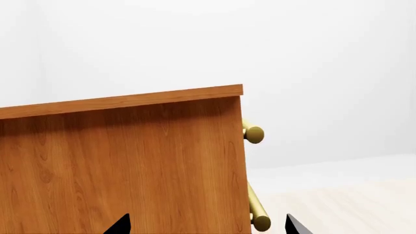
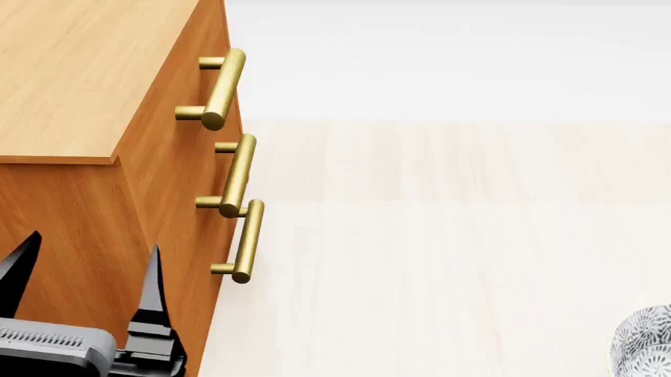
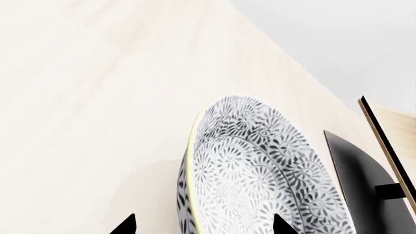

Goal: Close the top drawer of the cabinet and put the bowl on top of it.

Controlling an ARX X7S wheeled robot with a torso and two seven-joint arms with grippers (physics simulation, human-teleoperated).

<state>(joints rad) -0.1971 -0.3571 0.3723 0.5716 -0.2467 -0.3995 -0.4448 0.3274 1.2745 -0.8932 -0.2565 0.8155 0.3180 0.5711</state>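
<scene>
The orange-brown cabinet (image 2: 74, 86) fills the left of the head view, its flat lid bare. The top drawer (image 2: 194, 86) carries the highest brass handle (image 2: 220, 86), and its front looks level with the two fronts below. My left gripper (image 2: 89, 267) stands open beside the cabinet's side wall (image 1: 130, 165), its black fingertips (image 1: 120, 225) spread wide and holding nothing. The patterned bowl (image 3: 260, 175) rests on the pale floor and also shows as the bowl (image 2: 645, 342) at the head view's lower right edge. My right gripper (image 3: 202, 225) is open, its fingertips either side of the bowl's near rim.
Pale wooden floor (image 2: 441, 236) stretches from the cabinet front to the bowl. Two lower brass handles (image 2: 237, 177) (image 2: 247, 242) stick out from the cabinet front. A black base with a beige panel edge (image 3: 364, 180) stands just behind the bowl.
</scene>
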